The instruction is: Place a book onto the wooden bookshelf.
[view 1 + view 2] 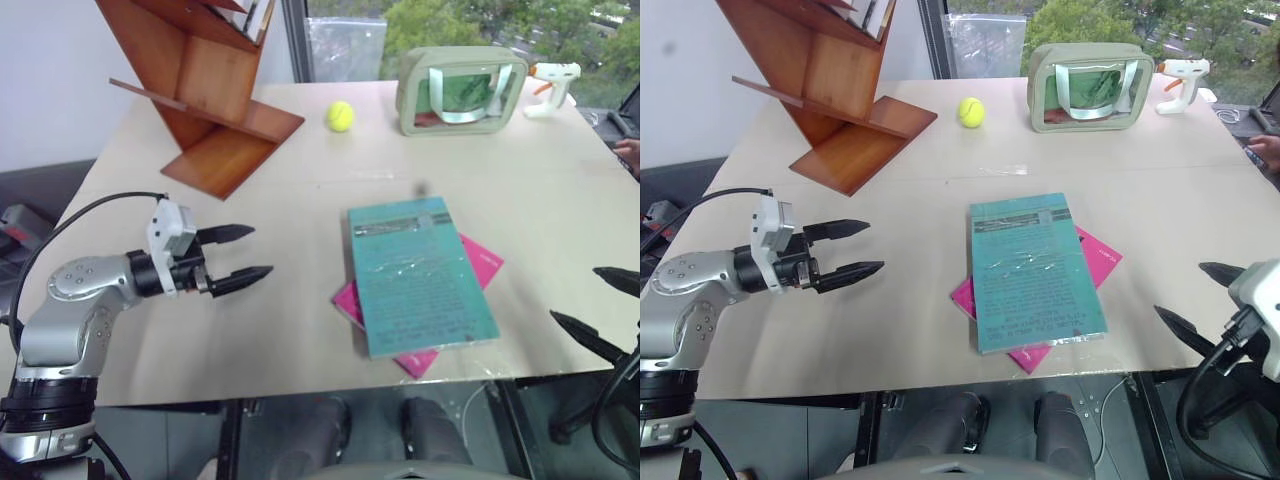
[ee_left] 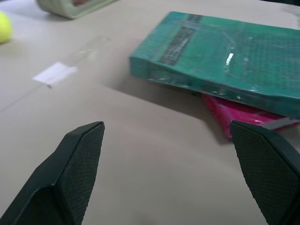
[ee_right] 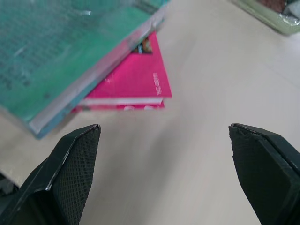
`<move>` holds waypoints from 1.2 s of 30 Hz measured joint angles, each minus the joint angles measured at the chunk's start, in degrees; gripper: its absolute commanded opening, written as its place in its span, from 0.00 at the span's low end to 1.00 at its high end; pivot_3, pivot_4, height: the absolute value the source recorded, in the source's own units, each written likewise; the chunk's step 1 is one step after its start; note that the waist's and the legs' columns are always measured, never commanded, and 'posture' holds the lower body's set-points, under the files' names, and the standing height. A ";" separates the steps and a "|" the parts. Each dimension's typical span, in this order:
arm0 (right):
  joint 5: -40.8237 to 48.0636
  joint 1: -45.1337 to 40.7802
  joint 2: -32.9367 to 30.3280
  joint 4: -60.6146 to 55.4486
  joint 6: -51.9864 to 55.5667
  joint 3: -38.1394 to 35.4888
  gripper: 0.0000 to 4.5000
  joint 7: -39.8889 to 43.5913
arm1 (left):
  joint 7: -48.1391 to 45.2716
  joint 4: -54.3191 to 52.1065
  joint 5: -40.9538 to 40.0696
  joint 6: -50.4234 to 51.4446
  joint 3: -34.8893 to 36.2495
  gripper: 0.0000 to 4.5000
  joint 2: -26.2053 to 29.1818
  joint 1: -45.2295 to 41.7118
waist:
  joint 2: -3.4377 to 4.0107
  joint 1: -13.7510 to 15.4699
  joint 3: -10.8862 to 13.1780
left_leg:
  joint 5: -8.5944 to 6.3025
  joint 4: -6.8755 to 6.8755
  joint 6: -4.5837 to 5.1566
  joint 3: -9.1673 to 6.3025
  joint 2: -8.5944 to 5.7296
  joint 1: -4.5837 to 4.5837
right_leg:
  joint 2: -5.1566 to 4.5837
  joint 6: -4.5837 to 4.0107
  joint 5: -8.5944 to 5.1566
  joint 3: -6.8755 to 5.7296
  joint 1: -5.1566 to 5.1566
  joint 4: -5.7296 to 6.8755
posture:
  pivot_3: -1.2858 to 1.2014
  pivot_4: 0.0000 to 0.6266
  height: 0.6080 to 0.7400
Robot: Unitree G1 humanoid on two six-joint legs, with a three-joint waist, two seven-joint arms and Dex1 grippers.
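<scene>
Book (image 1: 422,276): thick, glossy teal hardcover

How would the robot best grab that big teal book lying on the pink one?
Probably by its two long edges, one gripper from each side. The teal book lies flat on the pink book, too wide for one gripper. The left gripper and right gripper already flank it, both open. Its near corners overhang the pink book, leaving room underneath.
</scene>
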 measured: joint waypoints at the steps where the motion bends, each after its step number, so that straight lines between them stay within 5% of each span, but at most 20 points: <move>1: 0.55 -1.88 -0.44 0.66 1.41 1.11 0.70 -0.45 | -0.71 0.00 -0.29 0.02 -0.09 1.00 0.00 -0.02 | 0.00 -0.02 0.00 | 0.00 -0.01 0.00 0.00 0.00 0.00 | 0.00 0.00 0.00 0.00 0.00 -0.01 | 0.52 0.24 1.00; 4: 0.02 -7.52 -2.23 2.86 3.33 6.35 0.34 -2.20 | -2.59 -0.17 -1.07 0.03 -0.70 1.00 0.01 -0.30 | 0.00 -0.14 0.00 | 0.00 -0.02 0.00 0.03 0.01 0.03 | -0.01 0.00 0.00 0.02 0.00 -0.01 | 0.52 0.24 1.00; 8: -4.82 -13.82 -3.58 6.80 3.57 16.15 0.01 -5.06 | -4.33 -0.75 -1.33 0.03 -2.11 1.00 0.03 -0.78 | 0.01 -0.06 0.02 | 0.01 -0.07 -0.02 0.01 0.00 -0.02 | -0.01 -0.01 0.00 -0.01 -0.05 -0.03 | 0.52 0.24 1.00; 15: -11.48 -23.65 0.67 11.44 1.79 33.90 0.01 -7.85 | -5.13 -1.33 -1.74 0.54 -4.30 1.00 -0.45 -1.53 | 0.05 -0.09 0.05 | 0.20 -0.18 -0.18 0.00 -0.01 -0.11 | -0.01 -0.02 0.01 0.00 -0.21 -0.09 | 0.52 0.24 1.00; 32: -14.69 -27.74 8.23 12.25 -0.91 41.38 0.01 -9.20 | -5.50 1.90 0.37 -0.45 -7.55 1.00 -3.18 -4.27 | 0.06 -0.13 0.05 | 0.18 -0.23 -0.18 -0.02 -0.01 -0.08 | 0.26 -0.02 0.02 0.01 -0.22 -0.14 | 0.52 0.24 1.00; 36: -16.63 -27.91 9.63 12.22 -1.35 42.59 0.01 -10.83 | -2.63 3.13 -0.34 5.72 -9.21 1.00 -4.45 -6.18 | 0.07 -0.11 0.04 | 0.24 -0.23 -0.09 -0.04 -0.02 -0.08 | 0.27 -0.02 0.02 0.00 -0.24 -0.12 | 0.52 0.24 1.00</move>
